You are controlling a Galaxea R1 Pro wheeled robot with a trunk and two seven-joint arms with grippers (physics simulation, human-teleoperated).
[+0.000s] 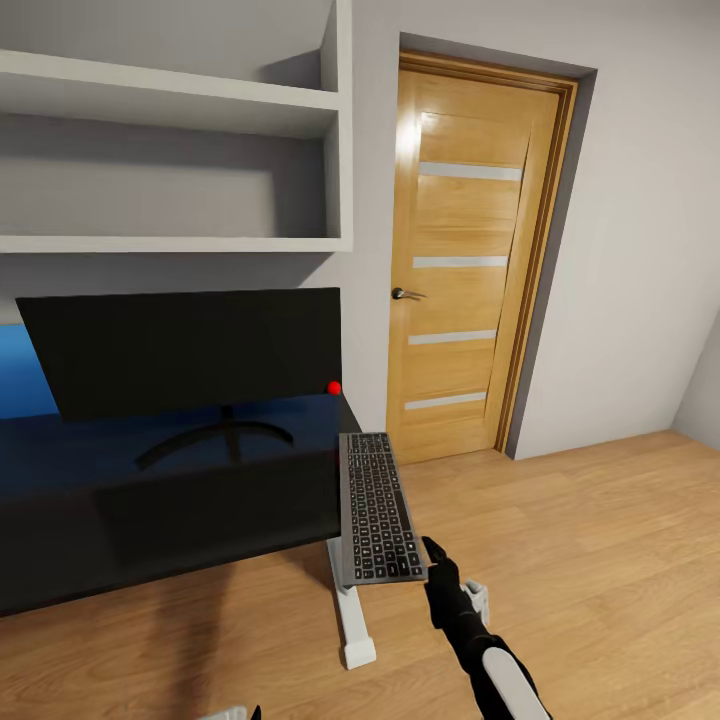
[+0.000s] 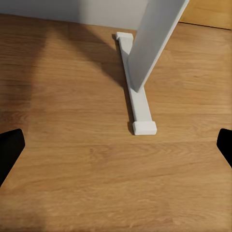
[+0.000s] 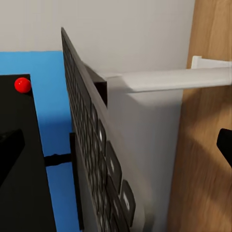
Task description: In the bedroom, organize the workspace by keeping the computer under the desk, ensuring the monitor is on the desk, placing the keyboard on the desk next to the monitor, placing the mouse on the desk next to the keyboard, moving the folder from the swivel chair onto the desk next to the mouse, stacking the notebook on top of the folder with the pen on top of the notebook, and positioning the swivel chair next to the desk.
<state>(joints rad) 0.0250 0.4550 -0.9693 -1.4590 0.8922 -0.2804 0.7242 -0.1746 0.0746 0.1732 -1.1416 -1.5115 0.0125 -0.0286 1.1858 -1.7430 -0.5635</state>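
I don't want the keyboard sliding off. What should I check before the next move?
1. Monitor standing on the desk: ok.
2. Keyboard fully supported: not ok; it looks to overhang the desk's right end.
3. Right gripper gripping the keyboard: cannot tell; its fingers are spread wide at the keyboard's near end.
4. Left gripper free to help: ok; open, holding nothing, above the floor near the desk leg.
5. Room to push the keyboard inward: cannot tell; a small red ball sits by the monitor's corner.

One monitor (image 1: 180,352), one keyboard (image 1: 377,505), one desk (image 1: 150,520).
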